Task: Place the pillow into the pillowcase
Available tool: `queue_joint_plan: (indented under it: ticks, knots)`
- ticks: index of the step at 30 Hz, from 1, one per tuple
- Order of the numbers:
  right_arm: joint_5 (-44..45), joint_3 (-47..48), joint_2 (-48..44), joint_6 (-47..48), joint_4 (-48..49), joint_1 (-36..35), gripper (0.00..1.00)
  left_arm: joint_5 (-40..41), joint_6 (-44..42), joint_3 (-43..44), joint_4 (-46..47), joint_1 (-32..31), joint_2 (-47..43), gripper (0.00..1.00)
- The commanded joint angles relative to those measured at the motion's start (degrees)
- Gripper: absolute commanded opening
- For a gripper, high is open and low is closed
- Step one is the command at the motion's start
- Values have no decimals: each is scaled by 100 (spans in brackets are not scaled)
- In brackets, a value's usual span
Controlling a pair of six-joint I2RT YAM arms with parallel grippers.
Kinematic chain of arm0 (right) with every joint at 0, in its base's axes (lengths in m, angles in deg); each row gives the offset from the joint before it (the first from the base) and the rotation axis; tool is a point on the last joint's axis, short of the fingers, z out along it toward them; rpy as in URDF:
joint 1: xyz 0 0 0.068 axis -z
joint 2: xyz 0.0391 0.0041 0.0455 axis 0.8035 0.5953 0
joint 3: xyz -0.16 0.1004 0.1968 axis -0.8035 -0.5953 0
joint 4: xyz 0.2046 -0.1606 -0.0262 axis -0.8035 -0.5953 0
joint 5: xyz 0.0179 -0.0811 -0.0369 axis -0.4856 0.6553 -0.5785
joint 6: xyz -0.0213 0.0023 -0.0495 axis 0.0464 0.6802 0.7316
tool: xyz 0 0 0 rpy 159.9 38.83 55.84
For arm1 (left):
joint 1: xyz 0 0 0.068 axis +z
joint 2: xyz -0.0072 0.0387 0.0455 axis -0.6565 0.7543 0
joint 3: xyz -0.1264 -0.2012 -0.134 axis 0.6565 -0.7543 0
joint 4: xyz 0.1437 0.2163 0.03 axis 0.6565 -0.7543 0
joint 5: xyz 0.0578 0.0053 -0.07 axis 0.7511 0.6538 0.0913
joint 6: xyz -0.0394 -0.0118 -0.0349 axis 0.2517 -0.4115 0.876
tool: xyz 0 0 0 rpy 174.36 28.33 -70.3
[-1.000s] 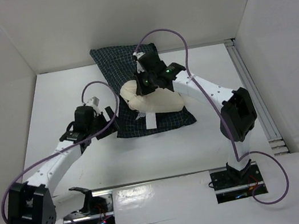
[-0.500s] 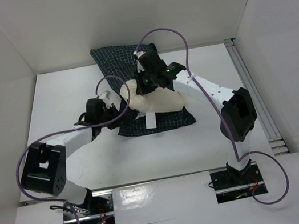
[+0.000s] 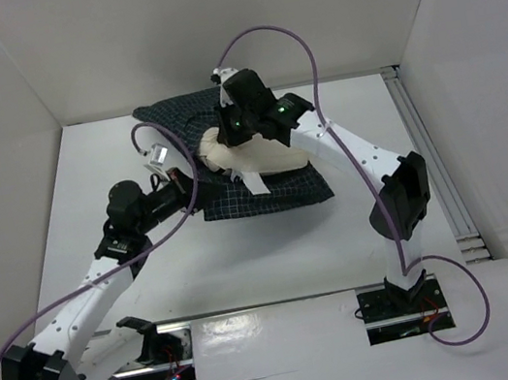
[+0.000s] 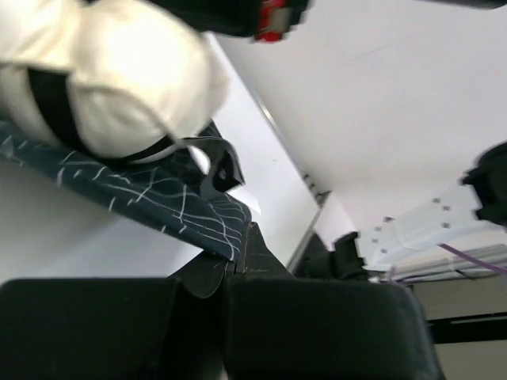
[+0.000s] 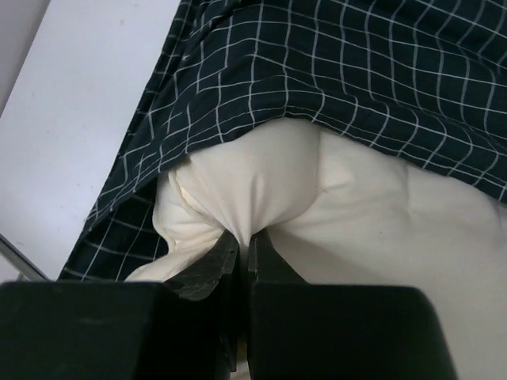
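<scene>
Near far edge of table point(image 3: 150, 267): left gripper point(image 4: 234, 265) clamped on thin pillowcase point(image 4: 158, 198) hem, right gripper point(image 5: 247, 245) pinching pillow point(image 5: 356, 214) fold. Risk: hem slips out, mouth collapses, pillow jams.

The left arm point(image 3: 103, 281) reached from the lower left of the top view toward the centre. The left gripper point(image 4: 234, 265) was clamped on the pillowcase point(image 4: 135, 194) edge. The right arm point(image 3: 355, 148) (elbow folded at the right) stretched up and left to upper centre, with the right gripper point(image 5: 247, 247) pointing down, jaws pinched on a fold of pillow point(image 5: 356, 214).
</scene>
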Motion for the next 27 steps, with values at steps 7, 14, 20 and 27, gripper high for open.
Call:
queue_joint_plan:
  ticks: [7, 14, 20, 27]
  knots:
    - [644, -96, 1137, -86, 1377, -189, 0, -744, 736, -556, 20, -649, -1269, 0]
    - [301, -1212, 610, -219, 1774, -312, 0, -164, 219, -426, -2085, -649, -2114, 8]
    - [-296, -2408, 161, -219, 2284, -794, 0, 311, -625, 848, -3654, -649, -2000, 97]
    - [-1139, -2182, 301, -219, 2734, -918, 15, 1355, -1180, 2113, -4305, -649, -1535, 87]
